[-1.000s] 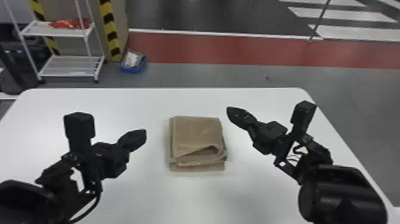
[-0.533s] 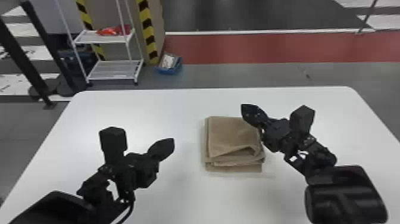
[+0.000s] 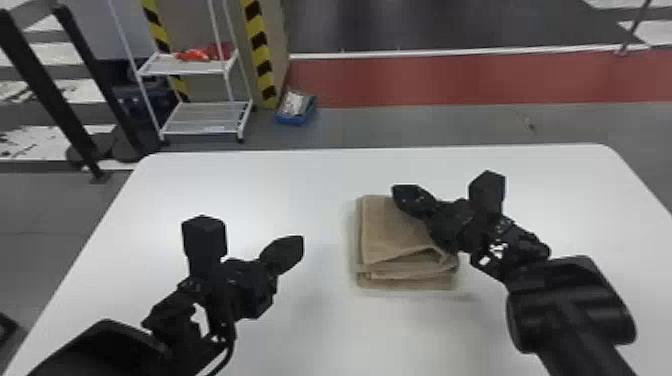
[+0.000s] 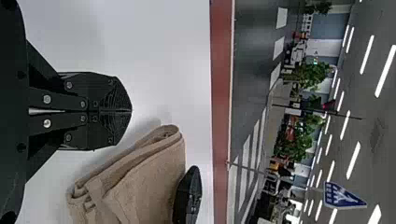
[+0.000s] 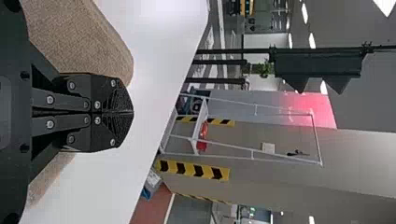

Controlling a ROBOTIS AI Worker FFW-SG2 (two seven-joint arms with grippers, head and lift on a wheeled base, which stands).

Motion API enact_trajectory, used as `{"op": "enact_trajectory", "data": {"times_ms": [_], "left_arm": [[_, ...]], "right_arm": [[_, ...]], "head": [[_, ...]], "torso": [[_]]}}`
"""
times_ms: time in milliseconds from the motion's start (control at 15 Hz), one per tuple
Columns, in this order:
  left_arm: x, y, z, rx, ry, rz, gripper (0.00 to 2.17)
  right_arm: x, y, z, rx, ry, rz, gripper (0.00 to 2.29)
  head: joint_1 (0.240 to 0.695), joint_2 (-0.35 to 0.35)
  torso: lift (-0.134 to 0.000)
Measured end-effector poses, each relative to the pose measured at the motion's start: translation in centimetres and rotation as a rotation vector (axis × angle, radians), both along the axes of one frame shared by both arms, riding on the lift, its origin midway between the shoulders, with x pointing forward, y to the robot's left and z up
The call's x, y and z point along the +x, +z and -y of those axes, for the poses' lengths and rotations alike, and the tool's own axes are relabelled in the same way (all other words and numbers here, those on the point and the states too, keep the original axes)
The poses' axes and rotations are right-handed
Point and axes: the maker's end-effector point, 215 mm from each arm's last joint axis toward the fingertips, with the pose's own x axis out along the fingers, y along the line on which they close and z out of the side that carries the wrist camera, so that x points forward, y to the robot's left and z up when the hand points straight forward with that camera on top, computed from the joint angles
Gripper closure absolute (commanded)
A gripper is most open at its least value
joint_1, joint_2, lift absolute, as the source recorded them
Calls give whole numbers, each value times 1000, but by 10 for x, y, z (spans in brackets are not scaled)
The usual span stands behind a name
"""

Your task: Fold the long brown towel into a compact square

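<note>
Holding our right tool (image 3: pixel 400 194) with its fingers pressed together on nothing, we are seeing the brown towel (image 3: pixel 390 235) lying beneath and beside it, folded in layers; whether they are touching, we cannot tell. Left of that tool, well apart, we are holding our left tool (image 3: pixel 298 244), also pressed together, with the towel lying to its right. The white bench (image 3: pixel 320 330) is stretching beneath both, and beyond them a wire rack (image 3: pixel 205 120) is standing on the floor.

Both black arms (image 3: pixel 525 255) have rounded forearm shells (image 3: pixel 570 300), box-shaped wrist housings (image 3: pixel 204 239), a looping left cable (image 3: pixel 231 340) and tapered, ridged black fingers (image 4: pixel 109 93) with silver screws (image 4: pixel 47 123).
</note>
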Motion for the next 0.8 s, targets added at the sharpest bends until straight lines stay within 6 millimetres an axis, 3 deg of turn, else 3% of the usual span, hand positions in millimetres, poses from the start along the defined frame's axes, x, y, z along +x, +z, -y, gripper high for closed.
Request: {"op": "enact_trajectory", "data": {"times_ms": [400,800], "left_arm": [[4,0,7,-3,-11,1,1730],[8,5,12,-1,-11,13,1727]], "right_arm": [[-14,-37,-12,-24,54,-146,2040],[-35,-40,-23,2,135,-190,2010]], "head": [[695,119],[695,127]], "torso": [[-123],[-123]]}}
